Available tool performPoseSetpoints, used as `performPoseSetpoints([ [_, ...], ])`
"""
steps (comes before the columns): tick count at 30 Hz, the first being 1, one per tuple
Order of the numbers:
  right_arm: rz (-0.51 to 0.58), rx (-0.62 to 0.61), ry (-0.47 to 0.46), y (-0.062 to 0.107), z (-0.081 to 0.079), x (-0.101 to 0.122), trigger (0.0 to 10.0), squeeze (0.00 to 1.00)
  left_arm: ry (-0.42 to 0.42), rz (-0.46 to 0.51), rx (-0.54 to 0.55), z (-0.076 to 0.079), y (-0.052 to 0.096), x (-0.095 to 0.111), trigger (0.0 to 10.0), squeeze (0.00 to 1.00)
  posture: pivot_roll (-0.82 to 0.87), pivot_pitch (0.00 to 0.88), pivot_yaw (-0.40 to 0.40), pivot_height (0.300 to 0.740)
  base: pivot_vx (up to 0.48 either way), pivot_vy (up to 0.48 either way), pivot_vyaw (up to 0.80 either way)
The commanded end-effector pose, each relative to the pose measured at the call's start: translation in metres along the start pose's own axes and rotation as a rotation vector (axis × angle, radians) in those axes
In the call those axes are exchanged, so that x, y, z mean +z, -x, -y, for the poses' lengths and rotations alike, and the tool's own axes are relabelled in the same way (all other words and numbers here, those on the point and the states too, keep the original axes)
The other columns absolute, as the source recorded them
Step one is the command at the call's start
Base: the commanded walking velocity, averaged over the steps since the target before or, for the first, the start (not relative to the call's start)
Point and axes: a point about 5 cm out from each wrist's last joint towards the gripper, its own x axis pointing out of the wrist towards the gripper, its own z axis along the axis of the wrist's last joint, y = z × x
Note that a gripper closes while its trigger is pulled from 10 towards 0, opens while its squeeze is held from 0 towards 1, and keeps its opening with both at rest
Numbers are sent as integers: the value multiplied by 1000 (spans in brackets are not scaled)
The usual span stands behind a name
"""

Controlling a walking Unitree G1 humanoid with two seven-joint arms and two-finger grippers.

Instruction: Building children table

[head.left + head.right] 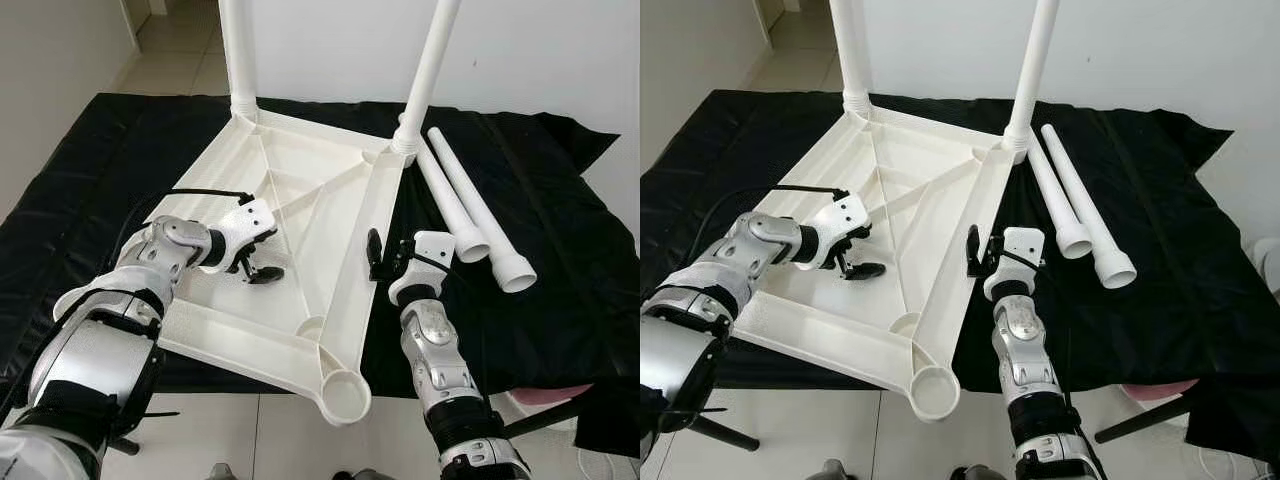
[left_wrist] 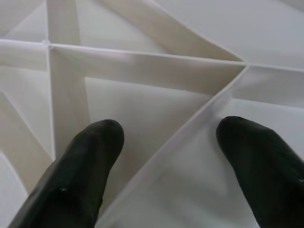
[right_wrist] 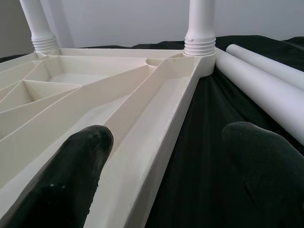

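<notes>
A white plastic tabletop [image 1: 300,170] lies upside down on a black cloth [image 1: 560,230]. Two white legs stand screwed into its far corners, one on the left [image 1: 237,50] and one on the right [image 1: 430,60]. Two loose legs [image 1: 450,200] [image 1: 485,215] lie side by side on the cloth to the right. The near corner socket [image 1: 345,392] is empty. My left gripper [image 1: 258,268] is open, tips down just above the ribbed underside [image 2: 156,71]. My right gripper [image 1: 390,262] is open at the tabletop's right rim [image 3: 156,156], one finger over the rim and one over the cloth.
The cloth-covered surface ends near me, with tiled floor [image 1: 230,430] below the tabletop's overhanging near corner. A white wall [image 1: 540,50] stands behind. A pink object [image 1: 545,400] and a dark stand leg [image 1: 540,420] lie at the lower right.
</notes>
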Motion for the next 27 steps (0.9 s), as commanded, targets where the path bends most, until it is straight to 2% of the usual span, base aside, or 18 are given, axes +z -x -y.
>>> performPoseSetpoints([
  [1,-16,-7,-2,3,0,-3,10000,0,24,-62,104,-1,-3,-12,0,0,4,79,2,740,0,0,0],
  [13,-18,-11,-2,4,1,-2,10000,0,25,-68,136,-2,-4,-12,0,0,3,82,0,740,0,0,0],
  [18,-19,-12,-2,4,1,-2,10000,0,28,-25,136,1,-8,-7,0,0,3,81,0,740,0,0,0],
  [20,-20,-12,-2,4,1,-2,10000,0,34,27,127,5,-14,1,0,0,3,81,0,740,0,0,0],
  [22,-20,-13,-3,4,1,-2,10000,0,2,107,94,13,-21,13,0,0,3,81,0,740,0,0,0],
  [23,-20,-13,-3,4,1,-2,10000,0,2,107,94,13,-21,13,0,0,3,81,0,740,0,0,0],
  [24,-20,-13,-3,4,1,-2,10000,0,-38,157,57,20,-25,20,10000,0,5,79,-2,740,0,0,0],
  [26,-20,-14,-5,4,0,-2,10000,0,-103,233,13,30,-28,29,10000,0,5,80,-1,740,0,0,0],
  [27,-19,-14,-7,4,0,-2,10000,0,-100,272,1,34,-29,33,10000,0,7,78,-2,740,0,0,0],
])
